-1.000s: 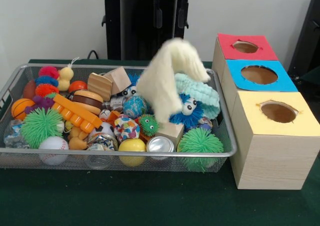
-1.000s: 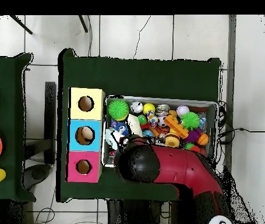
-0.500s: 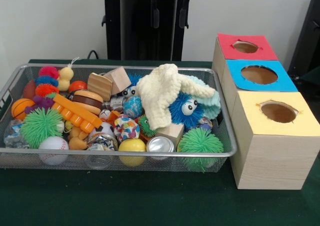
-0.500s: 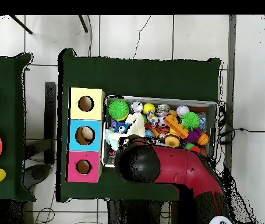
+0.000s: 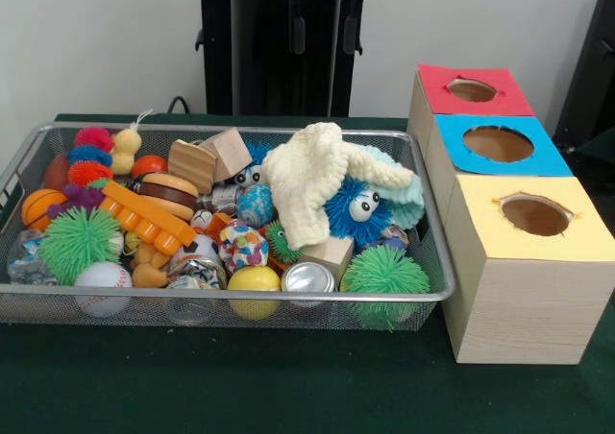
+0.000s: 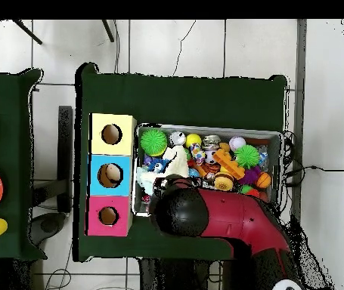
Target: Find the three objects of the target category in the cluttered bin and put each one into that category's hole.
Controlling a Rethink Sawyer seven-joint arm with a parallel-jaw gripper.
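A cream knitted cloth lies draped over a blue fuzzy toy with googly eyes at the right of the wire bin, and nothing holds it. A mint knitted cloth lies just behind it. Three boxes with round holes stand beside the bin: red, blue, yellow. In the overhead view the red and black arm hangs over the bin's near side and hides the gripper. The cream cloth shows beyond the arm.
The bin is packed with toys: green spiky balls, a baseball, a yellow ball, wooden blocks, an orange comb and a metal can. Green cloth covers the table.
One second ago the cream cloth was in the air above the bin. It dropped onto the blue fuzzy toy and has lain still for the last half second.
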